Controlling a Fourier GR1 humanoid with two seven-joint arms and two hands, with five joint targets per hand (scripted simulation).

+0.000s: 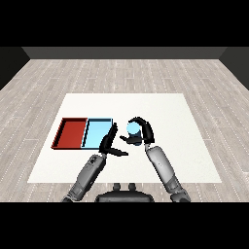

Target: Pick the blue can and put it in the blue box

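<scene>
Forearms rise from the near edge of the white table (185, 146), grey and angled inward toward the middle. Nearest the centre, the left hand (110, 142) stands with straight, released fingers, its thumb stuck out to the right; it holds nothing and sits just right of the light blue tray's near right corner. A little farther and to the right, the right hand (142, 132) curls around the blue can (132, 129), fingers arched over the top and thumb tucked below, so the can is grasped and appears lifted clear of the table, though its underside is hidden. The can hangs just right of the light blue tray (97, 131), not yet over it. Left of that, touching it side by side, lies the red tray (72, 132).

Judging from this, the pick is done and the carry is in hand. The next move calls for shifting the can leftward into the open left hand, which stands close to the blue tray, then uncurling the right hand's fingers to hand it over.
</scene>
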